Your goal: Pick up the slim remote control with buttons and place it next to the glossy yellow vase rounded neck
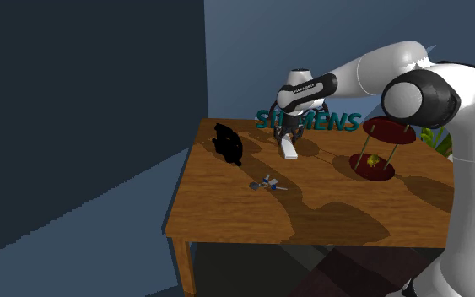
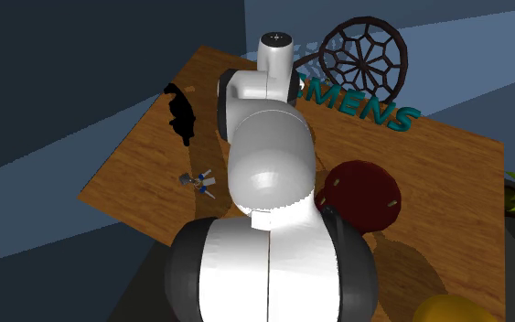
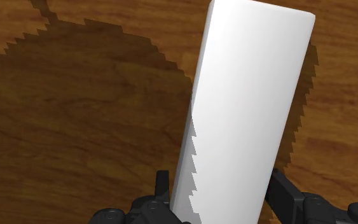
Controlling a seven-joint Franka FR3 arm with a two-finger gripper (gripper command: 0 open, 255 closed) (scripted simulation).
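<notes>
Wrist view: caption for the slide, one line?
Black gripper clasping the plain white remote between its fingers, over the shadowed wooden table.

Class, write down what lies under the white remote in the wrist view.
Wooden table carrying a jagged shadow shows beside the white remote, which the gripper clasps. The wood directly beneath the remote is covered.

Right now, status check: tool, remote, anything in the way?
Tool shut on white remote, down at the table. Yellow vase at second exterior view's lower right. Dark red round stand sits roughly between them.
</notes>
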